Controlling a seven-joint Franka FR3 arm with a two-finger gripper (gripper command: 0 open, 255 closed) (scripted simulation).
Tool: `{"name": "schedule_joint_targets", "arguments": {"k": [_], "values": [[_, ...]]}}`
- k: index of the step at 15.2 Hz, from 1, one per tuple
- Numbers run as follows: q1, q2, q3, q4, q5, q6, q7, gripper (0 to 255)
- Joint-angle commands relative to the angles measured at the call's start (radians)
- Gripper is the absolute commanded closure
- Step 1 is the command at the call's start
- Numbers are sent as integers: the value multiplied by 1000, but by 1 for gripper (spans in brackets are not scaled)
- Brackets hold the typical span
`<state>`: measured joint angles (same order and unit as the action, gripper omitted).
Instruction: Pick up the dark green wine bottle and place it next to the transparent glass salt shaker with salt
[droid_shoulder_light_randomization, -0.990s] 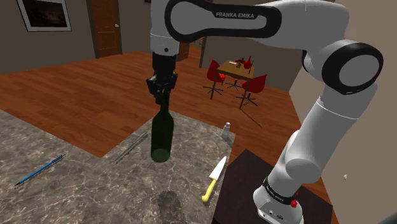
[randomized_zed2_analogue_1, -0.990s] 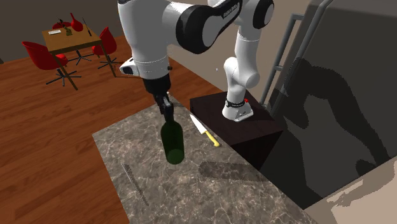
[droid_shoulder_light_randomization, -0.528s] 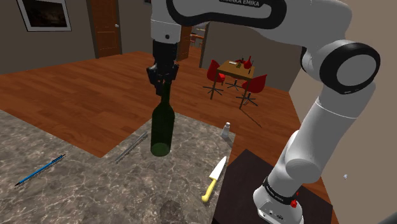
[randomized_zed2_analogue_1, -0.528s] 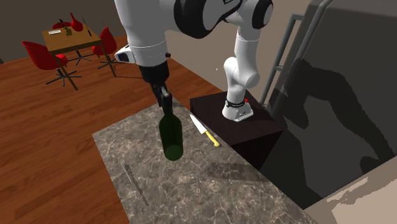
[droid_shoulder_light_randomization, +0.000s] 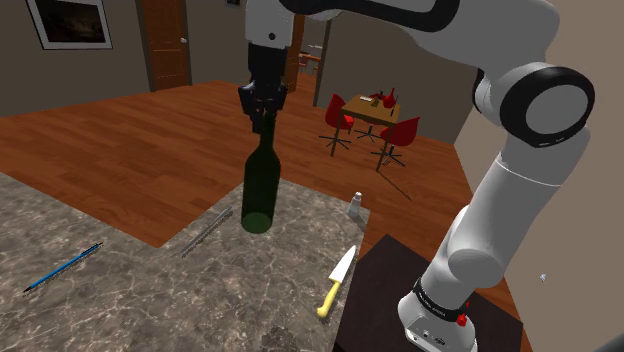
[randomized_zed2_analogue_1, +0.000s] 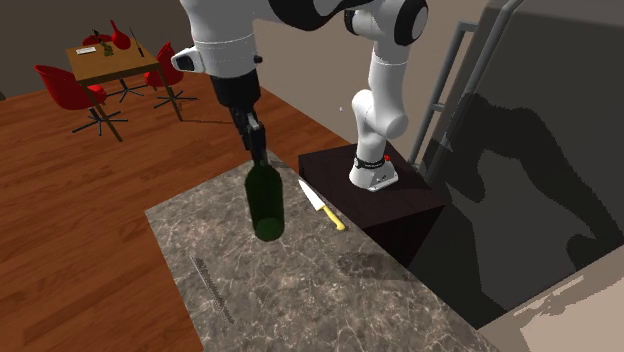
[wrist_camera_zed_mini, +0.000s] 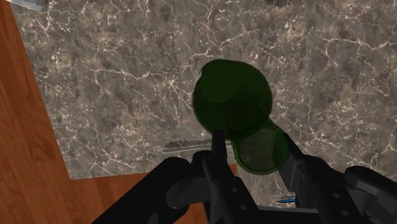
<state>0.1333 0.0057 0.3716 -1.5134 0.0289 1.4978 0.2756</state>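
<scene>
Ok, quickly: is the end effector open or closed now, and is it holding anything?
End effector: closed on the neck of the dark green bottle, held clear of the counter.

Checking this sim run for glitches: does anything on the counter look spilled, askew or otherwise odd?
Nothing is spilled or broken. The dark green bottle hangs slightly tilted from the claw, clasped by its neck, lifted off the counter.
</scene>
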Motion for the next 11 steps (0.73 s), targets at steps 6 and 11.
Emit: {"name": "schedule_joint_targets", "arguments": {"k": [6,11], "values": [[-82,-117,-93,-124,29,7,-177,255],[-135,-170,-168,-182,27,8,-306,255]]}}
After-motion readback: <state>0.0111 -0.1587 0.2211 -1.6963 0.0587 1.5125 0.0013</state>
